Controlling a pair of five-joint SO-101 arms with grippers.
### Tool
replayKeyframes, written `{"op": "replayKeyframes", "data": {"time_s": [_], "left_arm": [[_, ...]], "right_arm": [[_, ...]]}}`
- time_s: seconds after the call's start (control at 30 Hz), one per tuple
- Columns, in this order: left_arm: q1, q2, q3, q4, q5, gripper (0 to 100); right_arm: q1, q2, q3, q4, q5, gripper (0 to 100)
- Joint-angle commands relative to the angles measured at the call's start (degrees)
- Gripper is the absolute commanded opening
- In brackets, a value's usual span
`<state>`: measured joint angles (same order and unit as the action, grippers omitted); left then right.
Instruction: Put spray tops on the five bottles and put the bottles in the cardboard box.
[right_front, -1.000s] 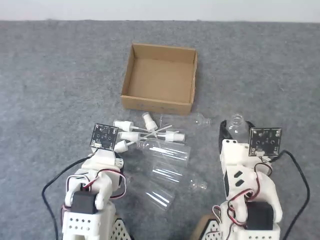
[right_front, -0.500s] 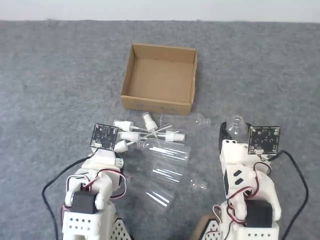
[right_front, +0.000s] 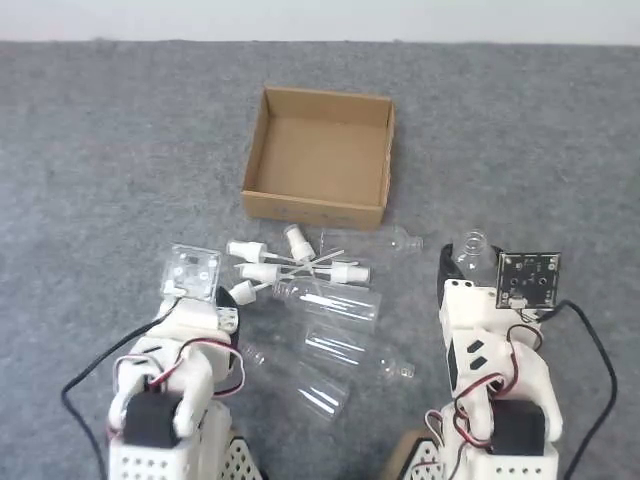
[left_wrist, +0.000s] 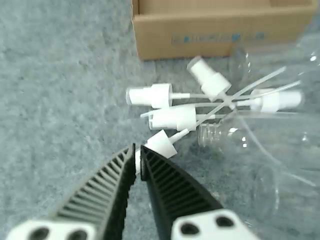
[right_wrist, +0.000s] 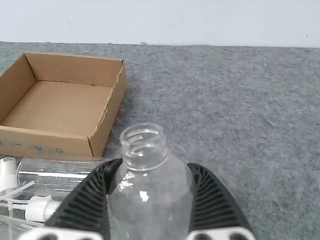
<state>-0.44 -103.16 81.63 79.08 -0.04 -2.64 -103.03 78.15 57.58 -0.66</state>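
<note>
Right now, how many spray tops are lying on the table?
5 spray tops, loose between the cardboard box and the left gripper: one right before it, two just beyond, one nearest the box, one by the bottles.

A robotics test bench, it seems: grey felt matting (right_front: 100, 150) across the frame, plain white wall (right_front: 320, 18) along the top edge.

A grey, felt-like mat (right_front: 120, 150) spreads under everything, ending at a pale wall (right_front: 320, 18) behind.
</note>
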Motion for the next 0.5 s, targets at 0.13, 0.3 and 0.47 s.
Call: {"op": "replayKeyframes", "data": {"time_s": [0.13, 0.3, 0.47], "left_arm": [[0.2, -1.3, -12.5, 6.2, 0.5, 2], [-0.3, -1.3, -16.3, 4.1, 0.4, 2], [-0.5, -1.3, -17.4, 0.0, 0.2, 2]], "right_arm": [[0.7, -0.7, -0.5, -1.4, -0.3, 0.9], [0.7, -0.7, -0.5, -1.4, -0.3, 0.9], [0.7, -0.7, 0.1, -1.7, -0.3, 0.9]]}}
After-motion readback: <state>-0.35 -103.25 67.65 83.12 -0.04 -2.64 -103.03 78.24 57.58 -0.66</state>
